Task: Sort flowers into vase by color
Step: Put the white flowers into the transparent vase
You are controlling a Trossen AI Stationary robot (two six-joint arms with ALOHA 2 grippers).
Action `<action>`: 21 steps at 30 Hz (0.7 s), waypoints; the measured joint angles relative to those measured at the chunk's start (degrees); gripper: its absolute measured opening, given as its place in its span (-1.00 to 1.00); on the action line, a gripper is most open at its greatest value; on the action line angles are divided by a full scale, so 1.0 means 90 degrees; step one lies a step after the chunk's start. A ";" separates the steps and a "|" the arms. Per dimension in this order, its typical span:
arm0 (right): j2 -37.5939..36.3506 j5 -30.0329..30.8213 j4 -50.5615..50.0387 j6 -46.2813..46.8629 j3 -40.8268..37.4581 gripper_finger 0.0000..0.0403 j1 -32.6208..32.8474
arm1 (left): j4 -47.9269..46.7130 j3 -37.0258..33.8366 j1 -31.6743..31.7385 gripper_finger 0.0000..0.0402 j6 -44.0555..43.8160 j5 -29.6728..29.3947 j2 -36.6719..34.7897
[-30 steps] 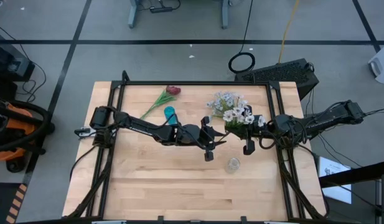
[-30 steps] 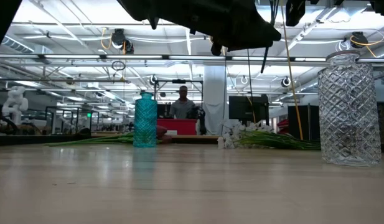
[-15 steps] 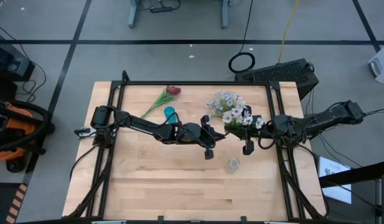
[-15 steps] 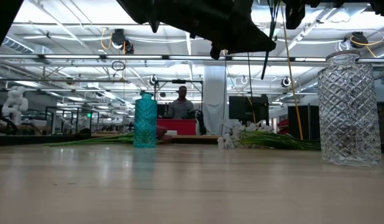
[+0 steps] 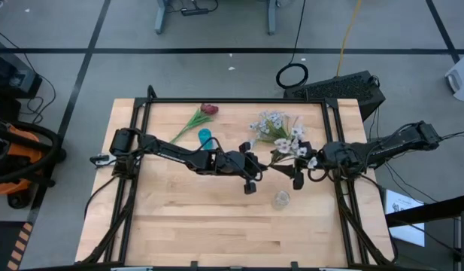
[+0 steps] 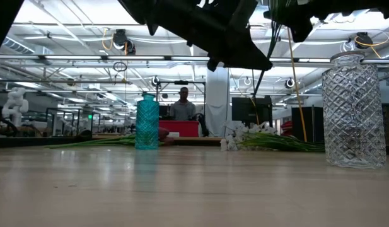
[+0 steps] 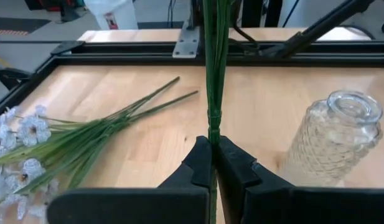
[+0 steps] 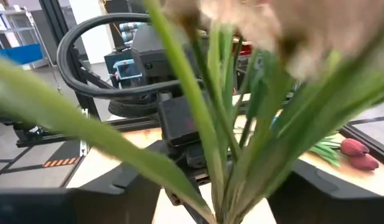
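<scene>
A spray of white flowers [image 5: 292, 147] hangs above the table's middle between my two grippers. My left gripper [image 5: 254, 167] is shut on its green stems [image 7: 211, 93]. My right gripper [image 5: 299, 172] is open at the blossom end, and the leaves [image 8: 223, 137] stand between its fingers. A second white spray [image 5: 269, 123] lies flat on the table behind them. A red-budded flower [image 5: 207, 111] lies at the far left by the teal vase [image 5: 205, 138]. The clear glass vase [image 5: 281, 199] stands upright nearer the front. My left gripper pinches the bundle of green stems [image 7: 211, 149] between its two fingers, just below a wrapped band on the stems. The stems pass straight between the fingertips [image 7: 198, 165] and run on toward my right gripper. The spray is clear of the table. Whether my right gripper touches the leaves, I cannot tell.
A black frame [image 5: 239, 100] runs round the wooden table. The clear vase [image 6: 355, 110] is just in front of both grippers and the teal vase [image 6: 147, 123] behind the left arm. A person [image 6: 183, 104] shows in the room far beyond the table.
My left gripper has shut on the spray's stems and drifted slightly toward the table's left. My right gripper has opened and come down a little. The spray has tipped, its blossoms now lower and nearer the right gripper.
</scene>
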 joint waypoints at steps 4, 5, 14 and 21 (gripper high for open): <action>-0.0088 0.0044 -0.0005 -0.0102 0.0000 0.29 0.0089 | 0.0018 0.0000 -0.0087 -0.96 0.0000 -0.0007 -0.0014; -0.0140 0.0064 0.0010 -0.0143 0.0000 0.29 0.0111 | 0.0013 0.0000 -0.0107 -0.96 0.0000 -0.0007 -0.0033; -0.0459 0.0383 0.0221 -0.0607 0.0000 0.20 0.0368 | 0.0341 0.0000 -0.0167 -0.96 0.0000 -0.0077 -0.0068; -0.0397 0.0400 0.0342 -0.0660 0.0002 -0.02 0.0390 | 0.0373 0.0000 -0.0172 -0.96 0.0005 -0.0077 -0.0068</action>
